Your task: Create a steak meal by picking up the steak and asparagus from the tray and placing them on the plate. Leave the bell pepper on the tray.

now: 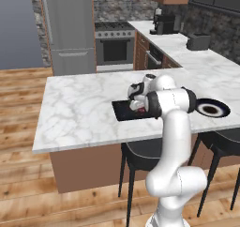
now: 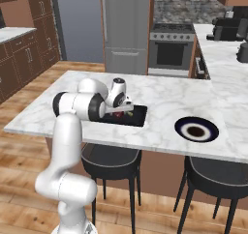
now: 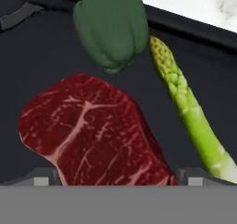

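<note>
Red marbled steak (image 3: 92, 133), green bell pepper (image 3: 111, 26), asparagus (image 3: 190, 112), black tray (image 3: 37, 56)

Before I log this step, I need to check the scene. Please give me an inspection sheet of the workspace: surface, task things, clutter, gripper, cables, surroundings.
Surface: white marble island counter.
Tray: black, on the counter, holds all three foods.
Steak: red, flat on the tray, just ahead of the fingertips.
Asparagus: beside the steak, tip next to the bell pepper.
Plate: dark rim, nothing on it, apart from the tray.
Clutter: nothing seen on the island.
Gripper: low over the steak, tips spread, holding nothing.
Cables: nothing seen.
Surroundings: black stools under the island; oven, fridge, wood floor.
</note>
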